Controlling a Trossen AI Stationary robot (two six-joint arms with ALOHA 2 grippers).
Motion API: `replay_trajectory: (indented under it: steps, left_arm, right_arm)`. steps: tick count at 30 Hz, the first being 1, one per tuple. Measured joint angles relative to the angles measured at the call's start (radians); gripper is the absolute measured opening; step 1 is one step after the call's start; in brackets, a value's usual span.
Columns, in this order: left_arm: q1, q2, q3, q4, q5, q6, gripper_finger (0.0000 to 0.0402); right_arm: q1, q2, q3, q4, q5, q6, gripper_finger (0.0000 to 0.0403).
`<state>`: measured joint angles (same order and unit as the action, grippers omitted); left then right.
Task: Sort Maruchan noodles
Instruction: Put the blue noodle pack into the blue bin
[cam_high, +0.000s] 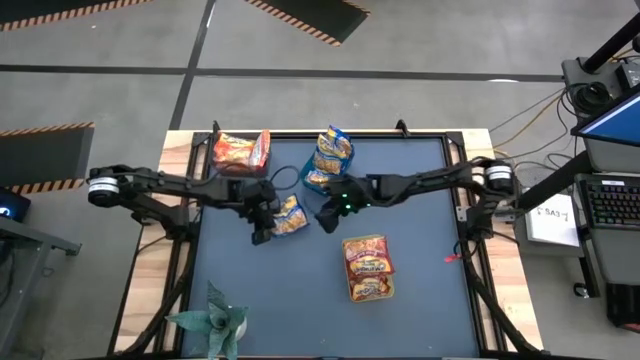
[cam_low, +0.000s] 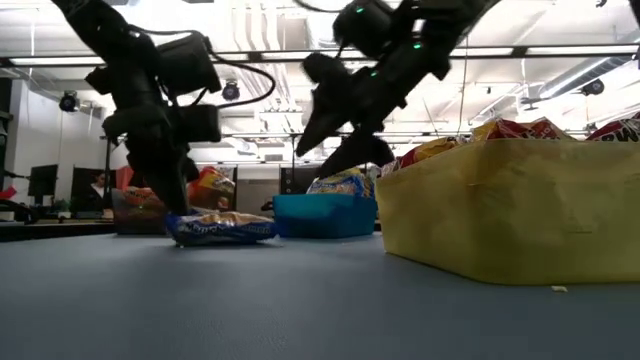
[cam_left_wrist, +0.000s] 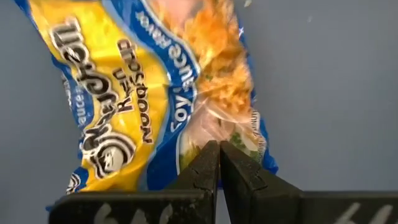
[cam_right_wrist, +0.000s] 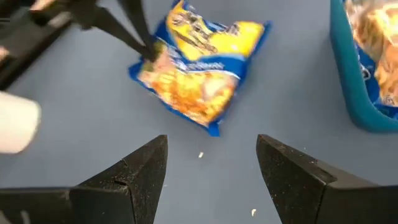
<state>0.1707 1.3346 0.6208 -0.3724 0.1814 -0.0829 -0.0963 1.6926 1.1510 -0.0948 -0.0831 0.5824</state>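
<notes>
A blue-and-yellow Maruchan noodles packet (cam_high: 291, 215) lies flat on the blue mat near the table's middle; it also shows in the low view (cam_low: 222, 228) and in the right wrist view (cam_right_wrist: 199, 68). My left gripper (cam_left_wrist: 219, 152) is shut, its tips at the packet's left end. My right gripper (cam_right_wrist: 211, 162) hangs open above the mat just right of the packet (cam_high: 325, 215), touching nothing. More packets lie in three bins. My left gripper has its shut fingertips (cam_left_wrist: 208, 163) on the packet's end near one corner (cam_right_wrist: 152, 59), slanting down from the table's left side. The packet lies flat on the mat. Whether a bit of wrapper is caught between the tips, I cannot tell.
A blue bin (cam_high: 312, 182) with blue-and-yellow packets stands behind the packet. A bin of orange packets (cam_high: 240, 150) is at the far left. A yellow-green bin (cam_low: 500, 210) with red packets sits toward the near right. A small green plant (cam_high: 215, 320) stands at the near left edge.
</notes>
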Motion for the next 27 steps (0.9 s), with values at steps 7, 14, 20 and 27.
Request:
replay_trajectory:
  steps: [7,14,20,27]
  left_arm:
    - [0.000,-0.005,-0.061,0.041,-0.007,-0.042,0.0000]
    - [-0.001,-0.001,-0.104,0.032,-0.008,-0.061,0.0000]
    - [0.000,-0.004,-0.161,0.090,-0.023,-0.085,0.0000]
    - [0.000,-0.004,-0.159,0.109,-0.017,-0.086,0.0000]
  right_arm:
    - [0.000,0.129,0.129,-0.052,0.005,0.047,0.0235]
    - [0.000,0.186,0.209,-0.077,-0.003,0.048,0.0235]
    - [-0.002,0.193,0.233,-0.075,-0.008,0.047,0.0235]
    - [-0.002,0.194,0.275,-0.048,-0.014,0.035,0.0235]
